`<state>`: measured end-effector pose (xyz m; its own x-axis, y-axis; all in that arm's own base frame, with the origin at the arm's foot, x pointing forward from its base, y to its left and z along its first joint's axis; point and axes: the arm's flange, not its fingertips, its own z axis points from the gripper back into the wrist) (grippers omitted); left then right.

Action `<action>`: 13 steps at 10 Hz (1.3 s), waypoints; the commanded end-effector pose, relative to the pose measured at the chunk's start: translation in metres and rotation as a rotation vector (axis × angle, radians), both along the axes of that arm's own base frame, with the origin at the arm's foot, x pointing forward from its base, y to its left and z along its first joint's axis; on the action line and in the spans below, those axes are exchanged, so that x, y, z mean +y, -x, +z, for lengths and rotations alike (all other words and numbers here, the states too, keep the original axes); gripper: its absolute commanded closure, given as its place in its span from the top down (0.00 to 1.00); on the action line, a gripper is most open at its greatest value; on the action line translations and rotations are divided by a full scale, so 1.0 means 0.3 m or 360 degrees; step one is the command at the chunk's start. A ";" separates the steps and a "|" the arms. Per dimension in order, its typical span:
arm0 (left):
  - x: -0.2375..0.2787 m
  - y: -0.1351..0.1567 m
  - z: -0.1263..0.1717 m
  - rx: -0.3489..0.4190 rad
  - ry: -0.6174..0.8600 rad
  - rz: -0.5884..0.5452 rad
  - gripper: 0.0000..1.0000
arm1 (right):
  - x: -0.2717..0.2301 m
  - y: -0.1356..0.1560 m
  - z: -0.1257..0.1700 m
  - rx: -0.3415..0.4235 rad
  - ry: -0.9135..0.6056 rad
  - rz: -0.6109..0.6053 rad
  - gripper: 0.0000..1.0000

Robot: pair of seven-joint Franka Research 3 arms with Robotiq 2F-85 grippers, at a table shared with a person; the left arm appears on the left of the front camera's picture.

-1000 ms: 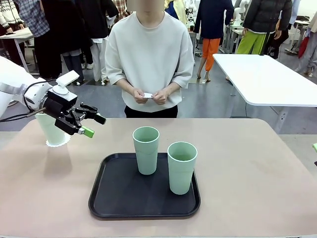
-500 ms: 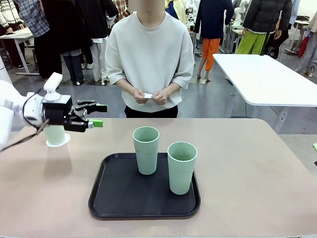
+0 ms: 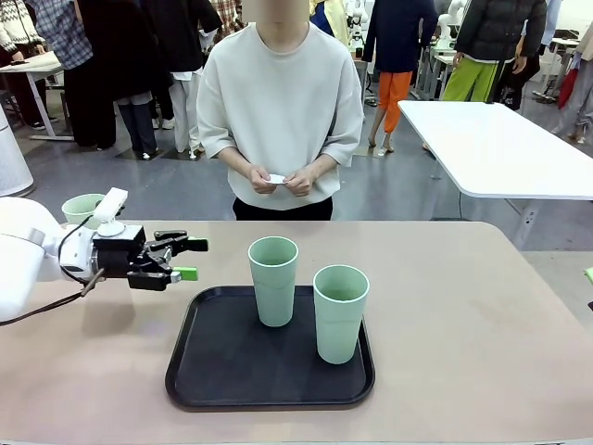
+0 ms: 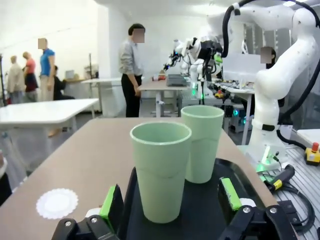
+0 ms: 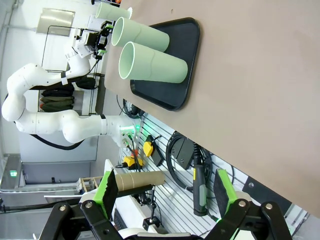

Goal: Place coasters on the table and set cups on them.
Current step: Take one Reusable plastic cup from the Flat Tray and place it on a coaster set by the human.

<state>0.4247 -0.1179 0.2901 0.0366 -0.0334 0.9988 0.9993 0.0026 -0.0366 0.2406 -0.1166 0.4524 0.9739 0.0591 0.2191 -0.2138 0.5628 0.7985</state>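
Two mint-green cups (image 3: 273, 280) (image 3: 340, 313) stand on the black tray (image 3: 213, 371). A third cup (image 3: 82, 208) stands at the table's far left, partly hidden behind my left arm. My left gripper (image 3: 188, 259) is open and level, pointing at the tray from its left. In the left wrist view the nearer cup (image 4: 160, 170) stands just ahead between the fingers of the left gripper (image 4: 170, 200), and a white coaster (image 4: 57, 202) lies on the table beside it. The person holds another coaster (image 3: 276, 178). My right gripper (image 5: 165, 190) is open beyond the table edge.
The beige table (image 3: 463, 324) is bare right of the tray. The person stands at the far edge with both hands together. A white table (image 3: 500, 148) stands behind on the right. In the right wrist view the tray (image 5: 186, 75) and the cups (image 5: 150, 62) lie far off.
My open left gripper has drawn away from the far-left cup, levelled out and moved right and toward the tray. The cups on the tray and the person's hands have not moved.
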 end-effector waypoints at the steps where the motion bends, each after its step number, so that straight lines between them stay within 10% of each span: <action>1: -0.055 -0.025 -0.001 -0.0049 -0.0099 -0.0029 1.00 | 0.002 -0.004 -0.007 -0.0024 -0.0034 0.0008 1.00; 13: -0.227 -0.016 -0.095 -0.0056 -0.0146 -0.0034 1.00 | 0.002 -0.004 -0.007 -0.0024 -0.0034 0.0008 1.00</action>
<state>0.4318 -0.1856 0.2605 0.0025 -0.1121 0.9937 1.0000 0.0012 -0.0024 0.2406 -0.1165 0.4524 0.9739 0.0591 0.2190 -0.2138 0.5628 0.7984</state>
